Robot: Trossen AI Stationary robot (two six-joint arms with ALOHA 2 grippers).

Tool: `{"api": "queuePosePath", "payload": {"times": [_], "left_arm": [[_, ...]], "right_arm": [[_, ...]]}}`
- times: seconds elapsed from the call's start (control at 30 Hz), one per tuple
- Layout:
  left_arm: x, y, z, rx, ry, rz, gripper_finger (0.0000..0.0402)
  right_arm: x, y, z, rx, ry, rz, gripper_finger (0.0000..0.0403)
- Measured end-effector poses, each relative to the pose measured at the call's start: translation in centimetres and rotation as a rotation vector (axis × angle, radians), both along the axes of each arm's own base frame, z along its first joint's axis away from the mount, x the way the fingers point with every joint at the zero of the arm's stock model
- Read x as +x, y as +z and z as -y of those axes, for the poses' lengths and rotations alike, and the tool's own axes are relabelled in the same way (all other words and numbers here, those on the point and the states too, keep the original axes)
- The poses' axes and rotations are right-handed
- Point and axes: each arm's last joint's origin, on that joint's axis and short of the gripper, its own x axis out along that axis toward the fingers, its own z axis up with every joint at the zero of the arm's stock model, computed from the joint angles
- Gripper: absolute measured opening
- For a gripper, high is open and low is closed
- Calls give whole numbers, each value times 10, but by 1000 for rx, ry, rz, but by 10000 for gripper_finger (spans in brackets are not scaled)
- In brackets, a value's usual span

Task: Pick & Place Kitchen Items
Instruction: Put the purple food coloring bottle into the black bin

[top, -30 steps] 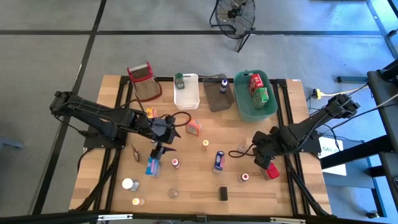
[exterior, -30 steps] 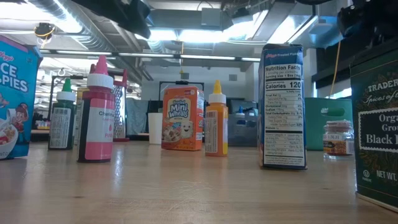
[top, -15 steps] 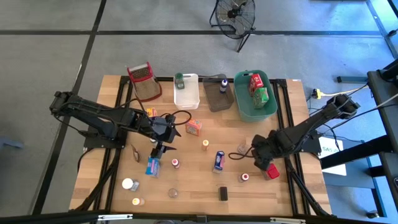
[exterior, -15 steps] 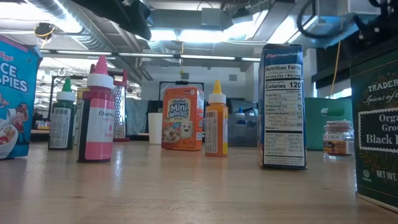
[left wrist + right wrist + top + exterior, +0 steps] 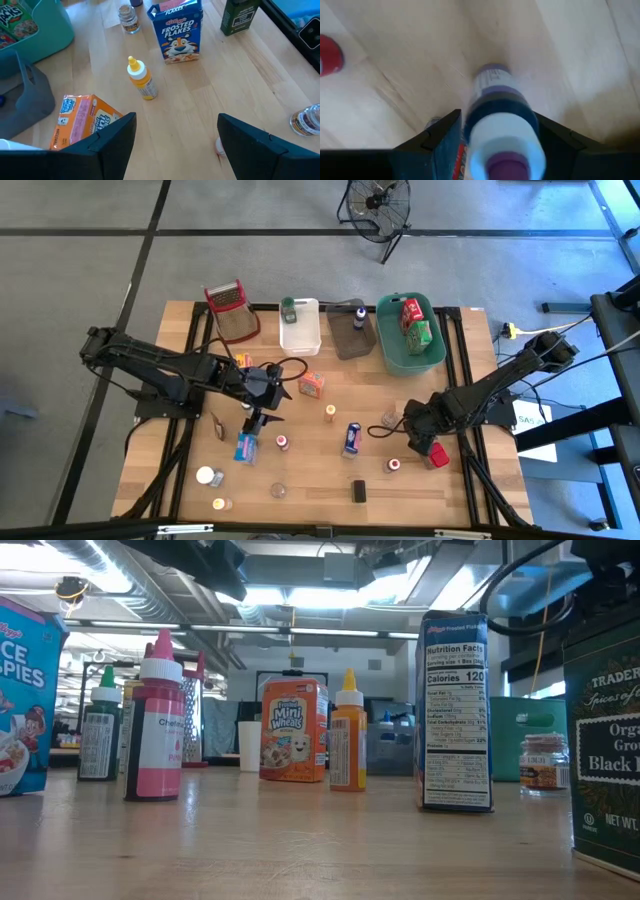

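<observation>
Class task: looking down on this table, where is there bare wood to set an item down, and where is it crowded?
Free: the near right corner past the red box, and the far left corner beside the wire basket. Crowded: the far edge with the white bin, grey bin and green bin, and the middle.

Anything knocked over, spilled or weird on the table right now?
Nothing spilled or broken shows. The purple-capped bottle in the right end effector stands upright between the fingers, cap toward the wrist.

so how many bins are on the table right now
3, side by side along the table's far edge: the white bin, the grey bin in the middle, and the green bin. None looks hidden.
</observation>
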Motion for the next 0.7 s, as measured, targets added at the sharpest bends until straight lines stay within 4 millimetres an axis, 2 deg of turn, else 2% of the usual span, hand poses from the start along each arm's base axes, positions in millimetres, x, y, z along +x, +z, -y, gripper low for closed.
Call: {"api": "queuePosePath", "payload": {"times": [0.7], "left_arm": [[0,0,0,-1,1,0,274]], "right_arm": [[10,0,11,-25,37,61,218]]}}
